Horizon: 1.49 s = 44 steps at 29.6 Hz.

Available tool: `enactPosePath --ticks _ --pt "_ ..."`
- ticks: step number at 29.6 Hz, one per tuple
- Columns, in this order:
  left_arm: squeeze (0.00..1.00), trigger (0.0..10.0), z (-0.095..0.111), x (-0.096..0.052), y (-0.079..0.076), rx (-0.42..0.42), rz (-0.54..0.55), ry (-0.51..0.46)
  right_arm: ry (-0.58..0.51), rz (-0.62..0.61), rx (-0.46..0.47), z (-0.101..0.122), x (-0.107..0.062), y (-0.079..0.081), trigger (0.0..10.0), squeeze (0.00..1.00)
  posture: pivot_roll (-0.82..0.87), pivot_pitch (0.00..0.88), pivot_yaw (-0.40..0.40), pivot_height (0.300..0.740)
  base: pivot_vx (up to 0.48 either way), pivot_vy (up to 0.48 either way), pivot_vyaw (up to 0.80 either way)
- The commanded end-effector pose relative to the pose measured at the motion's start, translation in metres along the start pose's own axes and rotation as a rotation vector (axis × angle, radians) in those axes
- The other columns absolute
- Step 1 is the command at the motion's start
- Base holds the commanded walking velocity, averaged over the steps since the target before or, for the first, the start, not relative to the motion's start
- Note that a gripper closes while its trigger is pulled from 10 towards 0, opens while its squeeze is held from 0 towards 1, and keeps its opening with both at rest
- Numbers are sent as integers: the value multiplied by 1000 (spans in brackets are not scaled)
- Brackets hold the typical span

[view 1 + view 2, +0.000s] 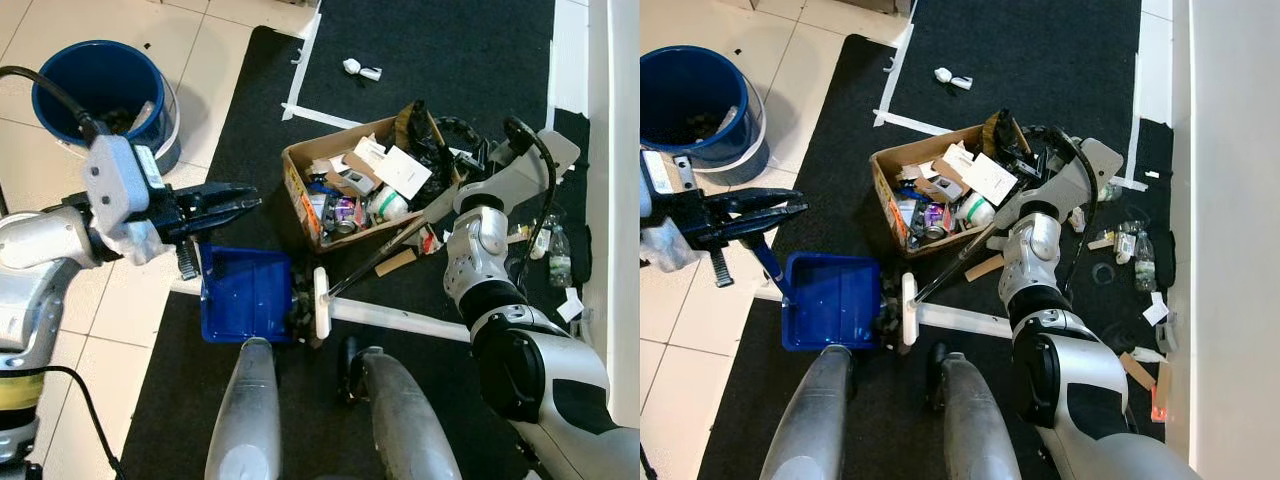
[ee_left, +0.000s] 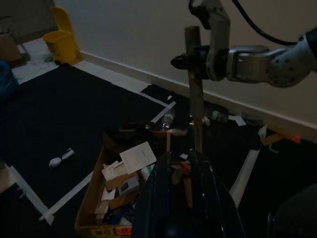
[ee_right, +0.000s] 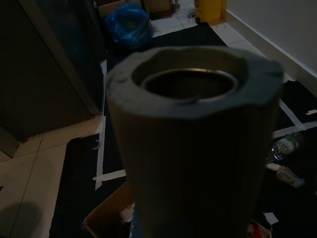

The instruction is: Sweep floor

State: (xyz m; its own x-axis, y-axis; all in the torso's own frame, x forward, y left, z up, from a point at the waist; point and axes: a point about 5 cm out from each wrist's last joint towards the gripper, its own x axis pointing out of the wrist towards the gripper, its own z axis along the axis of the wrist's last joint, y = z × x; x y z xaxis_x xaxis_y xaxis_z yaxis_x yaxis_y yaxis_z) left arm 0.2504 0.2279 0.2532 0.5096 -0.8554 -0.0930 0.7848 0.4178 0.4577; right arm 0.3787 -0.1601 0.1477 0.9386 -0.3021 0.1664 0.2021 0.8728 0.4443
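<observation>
left eye view: left claw (image 1: 240,203) level above blue dustpan (image 1: 245,294)

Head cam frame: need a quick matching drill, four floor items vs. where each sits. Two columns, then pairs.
Items:
1. blue dustpan
2. blue bucket
3. cardboard box
4. broom head

Places:
A. on the tiles, far left
B. on the black mat, full of trash
C. against the dustpan's right edge
D. on the black mat, handle in the left hand

Pairs: 1-D, 2-A, 3-B, 4-C
</observation>
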Motion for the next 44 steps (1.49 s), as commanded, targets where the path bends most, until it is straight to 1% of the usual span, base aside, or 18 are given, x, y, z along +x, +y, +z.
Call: enactPosePath --ticks 1,7,12,17,20,22,25,26,27,29,30,32,33,35,36,39,44 --pt "0 10000 10 -3 -4 14 -46 -8 35 -39 -20 -11 -8 -14 10000 0 230 382 -140 740 0 0 0" --pt "0 10000 8 -14 -10 1 -107 84 31 -37 -20 -9 -6 -13 10000 0 234 372 -143 740 0 0 0" --pt "0 10000 8 -19 -10 0 -137 145 33 -40 -19 -10 -7 -14 10000 0 237 374 -142 740 0 0 0" --pt "0 10000 9 -20 -10 26 -138 165 37 -44 -20 -11 -9 -15 10000 0 236 376 -139 740 0 0 0" --pt "0 10000 -1 -14 -13 52 -131 184 34 -49 -19 -11 -9 -16 10000 0 234 371 -139 740 0 0 0" --pt "0 10000 -3 -13 -14 57 -133 189 33 -50 -19 -11 -9 -16 10000 0 234 371 -139 740 0 0 0" --pt "0 10000 -7 -5 -11 101 -91 173 29 -51 -19 -10 -9 -17 10000 0 230 377 -137 740 0 0 0" --pt "0 10000 -11 2 -9 114 -26 139 29 -52 -20 -11 -9 -17 10000 0 228 380 -138 740 0 0 0" --pt "0 10000 -11 2 -9 114 -26 139 29 -52 -20 -11 -9 -17 10000 0 228 380 -138 740 0 0 0" --pt "0 10000 -20 13 -9 118 34 109 30 -52 -19 -12 -10 -17 10000 0 229 383 -142 740 0 0 0" --pt "0 10000 -20 13 -9 118 34 109 30 -52 -19 -12 -10 -17 10000 0 229 383 -142 740 0 0 0" --pt "0 10000 -27 26 -14 145 66 92 35 -49 -13 -14 -12 -14 10000 0 219 386 -144 740 0 0 0" --pt "0 10000 -27 26 -14 145 66 92 35 -49 -13 -14 -12 -14 10000 0 219 386 -144 740 0 0 0" --pt "0 10000 -31 37 -19 161 76 74 38 -43 -6 -15 -13 -12 10000 0 214 385 -144 740 0 0 0" --pt "0 10000 -31 37 -19 161 76 74 38 -43 -6 -15 -13 -12 10000 0 214 385 -144 740 0 0 0" --pt "0 10000 -35 44 -20 179 115 39 42 -37 7 -17 -15 -9 10000 0 207 386 -143 740 0 0 0" --pt "0 10000 -39 47 -18 198 161 5 47 -36 18 -19 -16 -6 10000 0 202 389 -145 740 0 0 0"
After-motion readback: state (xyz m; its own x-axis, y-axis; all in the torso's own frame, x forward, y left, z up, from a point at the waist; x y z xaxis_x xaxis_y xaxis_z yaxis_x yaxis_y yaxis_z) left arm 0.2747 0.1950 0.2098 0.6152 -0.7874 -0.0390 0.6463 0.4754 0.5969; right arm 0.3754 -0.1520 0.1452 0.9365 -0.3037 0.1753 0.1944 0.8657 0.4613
